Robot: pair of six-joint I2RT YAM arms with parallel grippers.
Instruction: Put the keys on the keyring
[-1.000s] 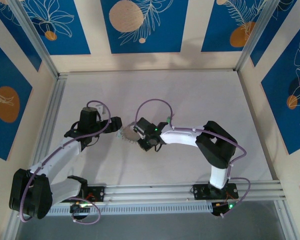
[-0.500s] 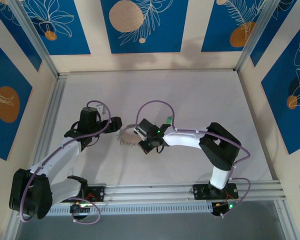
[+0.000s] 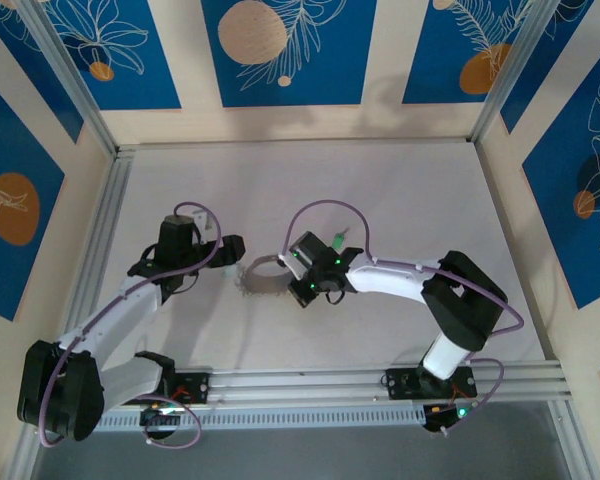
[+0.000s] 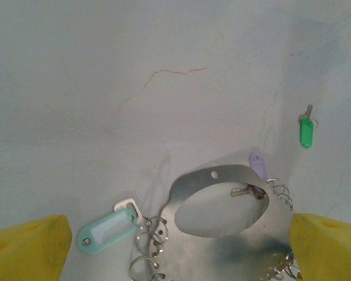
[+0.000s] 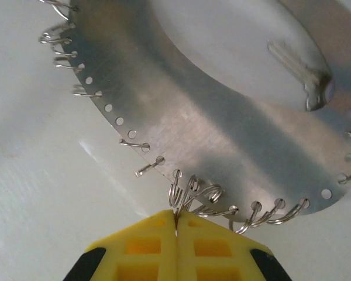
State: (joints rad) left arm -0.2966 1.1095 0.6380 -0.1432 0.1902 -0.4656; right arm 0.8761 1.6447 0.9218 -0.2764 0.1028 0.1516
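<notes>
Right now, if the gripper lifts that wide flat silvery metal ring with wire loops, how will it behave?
The wide flat silvery metal ring looks like thin sheet, so probably stiff yet light. Held by one wire loop in the shut right gripper, it would likely swing and dangle.

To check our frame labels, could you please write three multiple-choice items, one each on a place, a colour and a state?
1. Where is the green key?
A) on the table, apart from the keyring
B) inside the keyring
C) in a gripper

2. What colour is the tag left of the keyring, in the left wrist view?
A) red
B) black
C) pale teal

3. How is the right gripper?
A) wide open
B) shut on a wire loop at the keyring's rim
C) shut on the key

A: it lies alone on bare table.
C: its plastic is mint-teal.
B: it pinches the loop, no gap showing.
</notes>
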